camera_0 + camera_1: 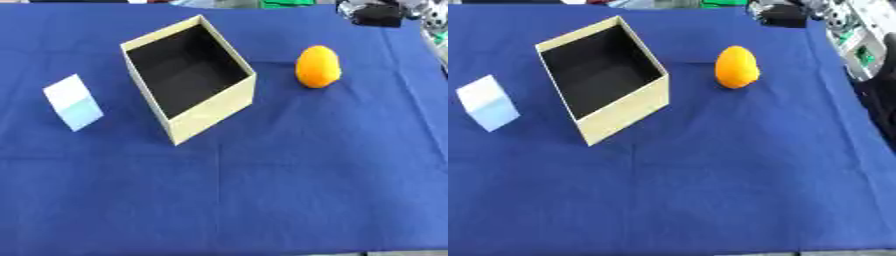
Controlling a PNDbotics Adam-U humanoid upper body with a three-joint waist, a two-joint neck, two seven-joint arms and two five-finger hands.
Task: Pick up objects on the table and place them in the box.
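Observation:
An open cardboard box with a black inside stands on the blue cloth, left of the middle, and nothing shows in it. An orange egg-shaped fruit sits upright to the right of the box, a short gap away. A small white and pale blue carton stands to the left of the box. Part of my right hand shows at the top right of both views; my left hand shows in neither.
The blue cloth covers the whole table, with a broad bare stretch in front of the box. My right arm, with green parts on it, reaches in at the far right.

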